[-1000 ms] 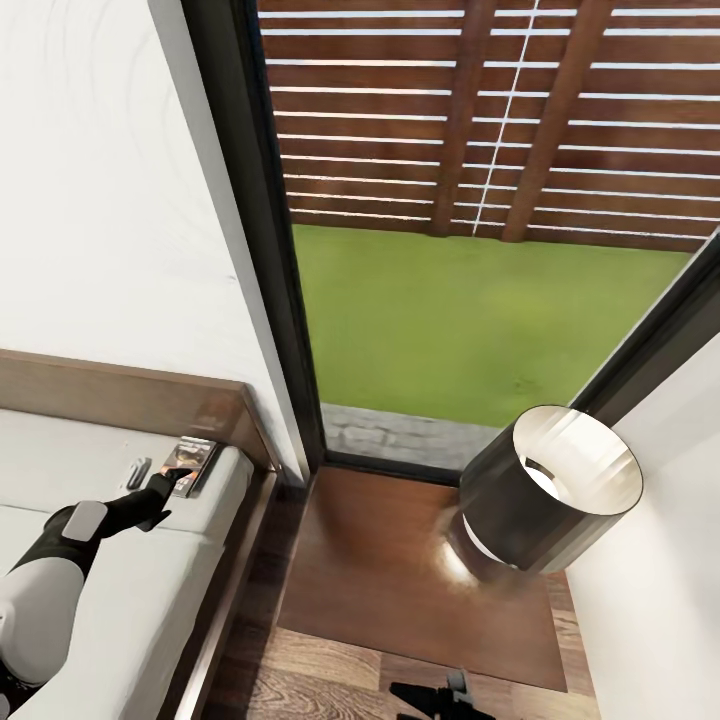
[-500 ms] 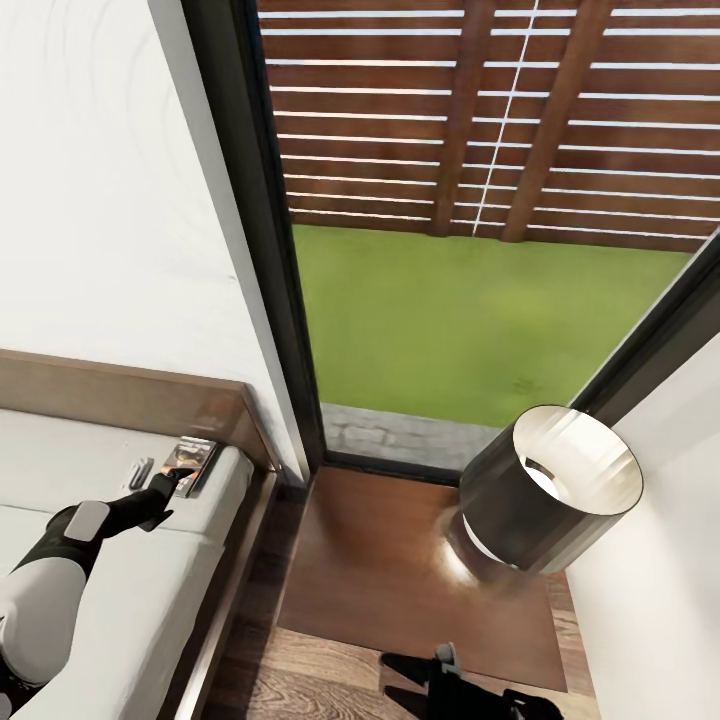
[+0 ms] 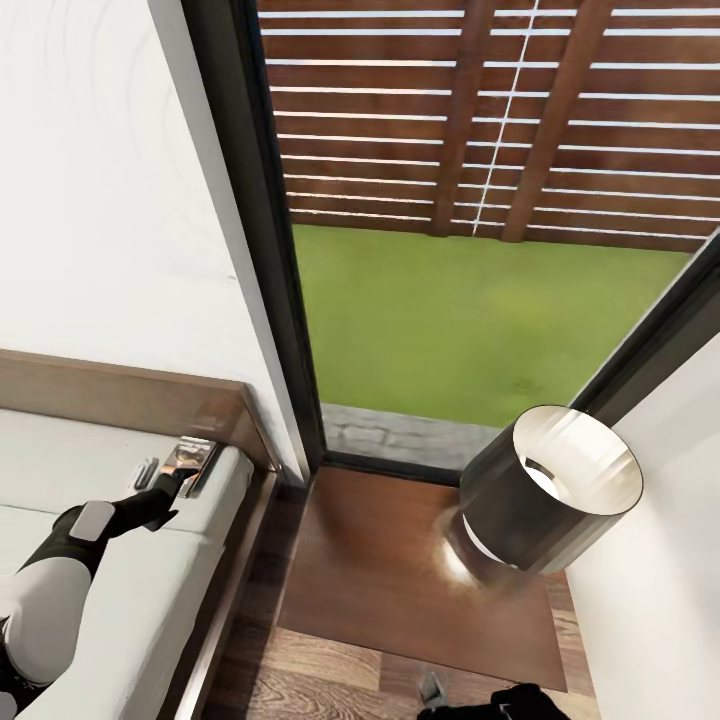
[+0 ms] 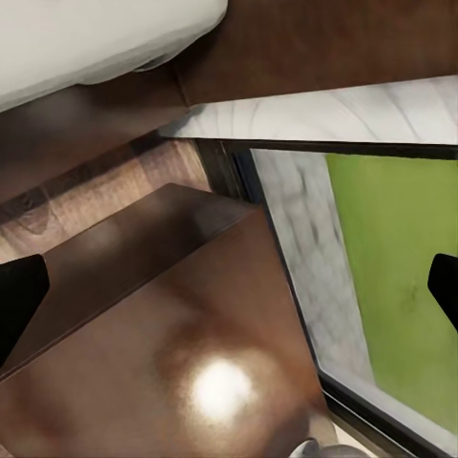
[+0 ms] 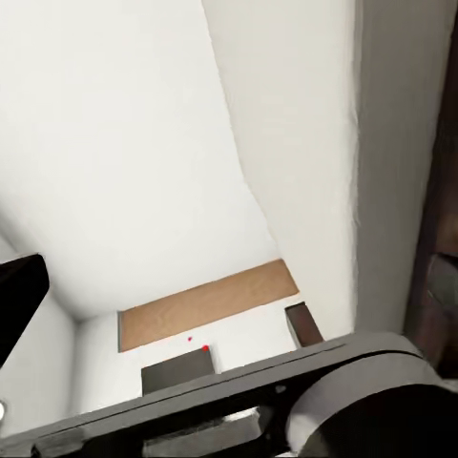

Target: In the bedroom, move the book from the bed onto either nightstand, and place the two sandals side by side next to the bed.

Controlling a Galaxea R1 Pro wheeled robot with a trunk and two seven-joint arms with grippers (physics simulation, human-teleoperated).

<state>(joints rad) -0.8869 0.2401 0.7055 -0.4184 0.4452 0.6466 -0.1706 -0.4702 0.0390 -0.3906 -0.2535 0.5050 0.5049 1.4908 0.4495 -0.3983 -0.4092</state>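
Observation:
The book [image 3: 195, 453] lies flat on the off-white mattress of the bed [image 3: 130, 590], in the corner by the brown headboard. My left gripper [image 3: 163, 473] reaches over the mattress and is open, with its fingers right at the book's near edge. Whether they touch the book I cannot tell. In the left wrist view the dark fingertips [image 4: 19, 296] stand far apart with nothing between them, over the glossy brown nightstand [image 4: 162, 324]. My right gripper [image 3: 432, 690] is low in front of the nightstand [image 3: 400, 560], open and empty. The sandals are out of view.
A dark cylindrical lamp [image 3: 550, 490] stands on the right part of the nightstand. Behind it a tall black-framed window [image 3: 250, 230] looks onto grass and a wooden fence. White walls close both sides. A strip of wood floor [image 3: 300, 670] runs between bed and nightstand.
My right gripper rose briefly, then dropped toward the bottom edge of the head view. My left gripper crept slightly further toward the book and headboard.

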